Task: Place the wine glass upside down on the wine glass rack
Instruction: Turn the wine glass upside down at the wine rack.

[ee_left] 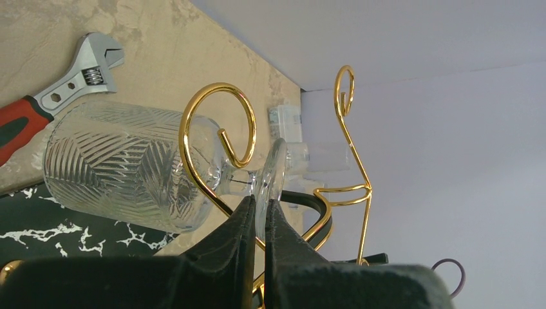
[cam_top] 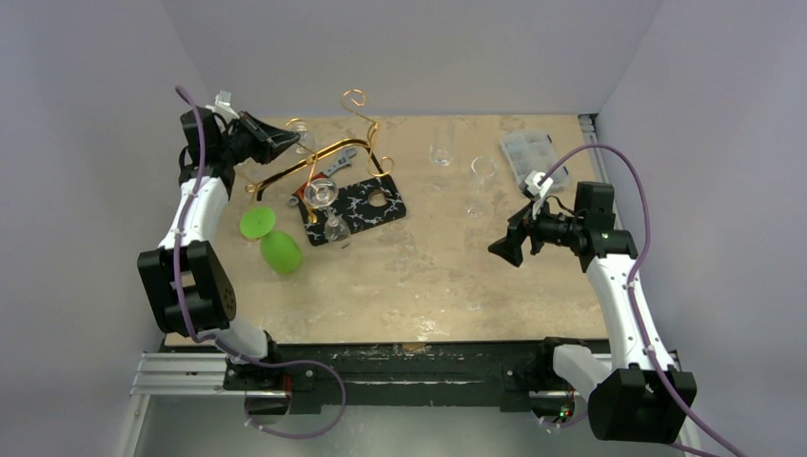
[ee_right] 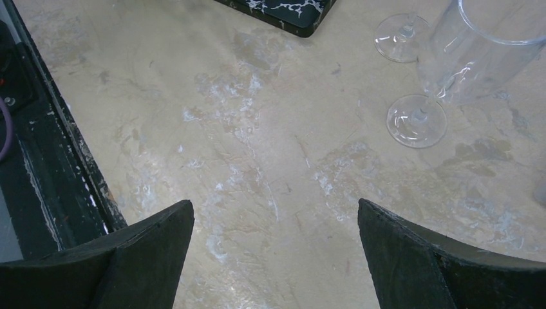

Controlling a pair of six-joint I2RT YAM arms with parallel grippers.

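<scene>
A clear wine glass (ee_left: pixel 122 161) with a cut leaf pattern shows in the left wrist view. Its bowl points away from the camera and its round foot is pinched edge-on by my left gripper (ee_left: pixel 259 203), which is shut on it. The stem crosses a curled scroll loop of the gold wine glass rack (ee_left: pixel 216 90). From above, the left gripper (cam_top: pixel 285 143) sits at the rack's (cam_top: pixel 366 129) left end, and the held glass (cam_top: pixel 301 131) is faint there. My right gripper (cam_top: pixel 502 249) hovers open over bare table at the right, holding nothing.
A black white-veined board (cam_top: pixel 366 205) lies beneath a clear glass that hangs upside down from the rack. A green glass (cam_top: pixel 271 238) is upside down. An adjustable wrench (ee_left: pixel 71 80) lies near the rack. Two clear glasses (cam_top: pixel 441 143) and a plastic box (cam_top: pixel 530 152) stand far right.
</scene>
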